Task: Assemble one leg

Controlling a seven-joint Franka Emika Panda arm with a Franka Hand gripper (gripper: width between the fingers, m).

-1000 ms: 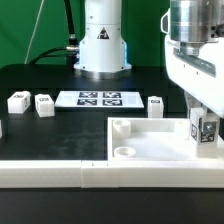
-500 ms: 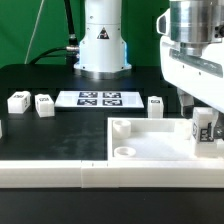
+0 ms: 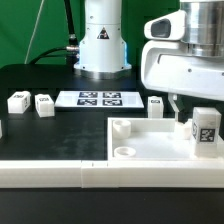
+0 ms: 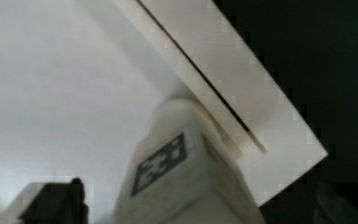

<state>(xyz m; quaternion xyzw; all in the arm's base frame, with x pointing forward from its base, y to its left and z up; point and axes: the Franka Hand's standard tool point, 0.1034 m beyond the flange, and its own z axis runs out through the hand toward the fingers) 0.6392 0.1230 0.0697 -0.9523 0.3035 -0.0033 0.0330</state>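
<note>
One leg (image 3: 205, 131), a small white post with a black-and-white marker, stands upright in the corner of the large white panel (image 3: 150, 140) at the exterior view's right. My gripper (image 3: 190, 107) hangs just above and slightly to the exterior view's left of it, with a dark fingertip (image 3: 176, 104) showing. In the wrist view the leg (image 4: 190, 160) rises between the jaws, with a gap to the dark finger (image 4: 51, 205). The gripper (image 4: 194, 216) is open and holds nothing.
Three more legs lie on the black table: two at the exterior view's left (image 3: 18, 100) (image 3: 44, 104) and one behind the panel (image 3: 156, 104). The marker board (image 3: 97, 99) lies before the robot base (image 3: 103, 45). The panel has round sockets (image 3: 124, 152).
The gripper has let go of the leg and turned. The leg stays upright in the panel's corner.
</note>
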